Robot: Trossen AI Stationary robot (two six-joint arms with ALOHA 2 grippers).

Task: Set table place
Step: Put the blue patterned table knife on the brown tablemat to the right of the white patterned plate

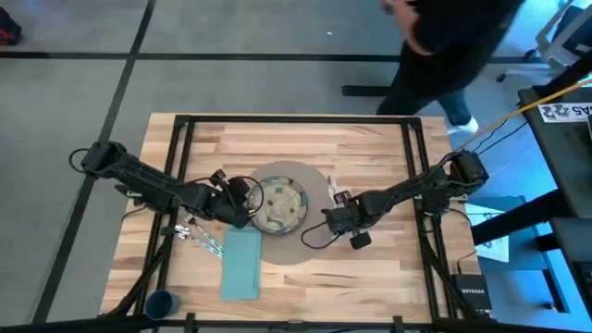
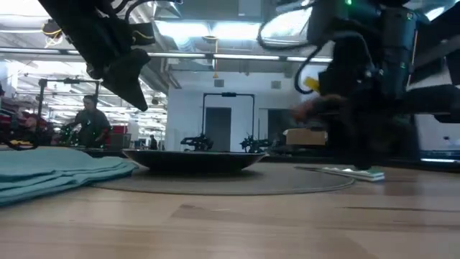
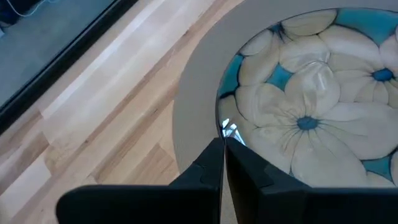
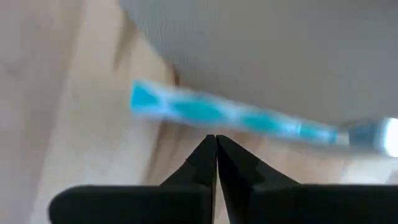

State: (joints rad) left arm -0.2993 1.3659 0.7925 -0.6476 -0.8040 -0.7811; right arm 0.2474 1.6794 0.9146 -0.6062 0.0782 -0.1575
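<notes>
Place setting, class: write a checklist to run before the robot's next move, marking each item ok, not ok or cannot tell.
1. Plate centred on placemat: ok.
2. Napkin lying flat: ok.
3. Left gripper empty: cannot tell; it is shut at the plate's rim.
4. Right gripper ready to grasp the teal-handled utensil: not ok, it is shut above it.
5. Cup by the plate: not ok, it stands far off beyond the napkin.
</notes>
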